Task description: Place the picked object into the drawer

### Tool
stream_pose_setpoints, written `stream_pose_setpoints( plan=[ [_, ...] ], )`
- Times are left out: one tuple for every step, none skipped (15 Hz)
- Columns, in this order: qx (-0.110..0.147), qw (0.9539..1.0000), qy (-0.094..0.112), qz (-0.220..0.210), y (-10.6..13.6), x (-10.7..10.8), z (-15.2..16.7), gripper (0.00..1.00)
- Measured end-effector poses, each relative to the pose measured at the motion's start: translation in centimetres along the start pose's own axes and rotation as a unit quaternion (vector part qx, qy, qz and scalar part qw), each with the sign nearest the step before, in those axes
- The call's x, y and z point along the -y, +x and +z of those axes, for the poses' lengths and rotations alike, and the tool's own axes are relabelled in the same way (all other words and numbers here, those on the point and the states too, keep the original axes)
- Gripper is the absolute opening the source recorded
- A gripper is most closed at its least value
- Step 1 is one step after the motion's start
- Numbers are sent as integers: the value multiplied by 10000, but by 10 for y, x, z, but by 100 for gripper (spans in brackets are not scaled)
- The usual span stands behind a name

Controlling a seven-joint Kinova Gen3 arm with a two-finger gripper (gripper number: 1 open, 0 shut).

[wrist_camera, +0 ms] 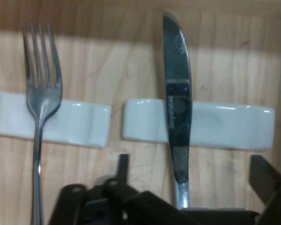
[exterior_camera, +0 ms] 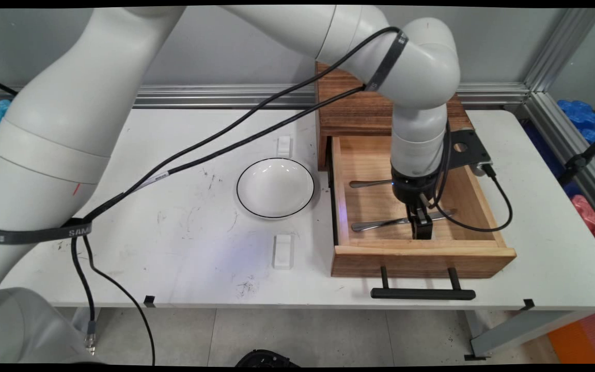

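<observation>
Black handle (exterior_camera: 422, 293) of the open wooden drawer (exterior_camera: 421, 254) juts over the desk's (exterior_camera: 173, 243) near edge. Inside the drawer the end effector (exterior_camera: 421, 227) hangs low with its fingers (wrist_camera: 267, 176) spread, one on each side of a knife (wrist_camera: 177, 93) — the knife lies across a white rest (wrist_camera: 215, 124), a fork (wrist_camera: 41, 89) across a second rest (wrist_camera: 79, 124) beside it. Left of the drawer sits a black-rimmed white bowl (exterior_camera: 276, 187), flanked by two more rests (exterior_camera: 283, 251) on the desk.
</observation>
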State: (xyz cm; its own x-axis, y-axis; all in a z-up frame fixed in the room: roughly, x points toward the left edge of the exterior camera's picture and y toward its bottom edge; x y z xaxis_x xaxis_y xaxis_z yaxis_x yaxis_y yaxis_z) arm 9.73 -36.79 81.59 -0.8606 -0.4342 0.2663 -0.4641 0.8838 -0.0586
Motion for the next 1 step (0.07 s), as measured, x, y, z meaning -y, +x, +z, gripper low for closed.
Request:
stream_pose_setpoints(
  plan=[
    [-28,10000,-4,16,1,0,-1,100]
  ],
)
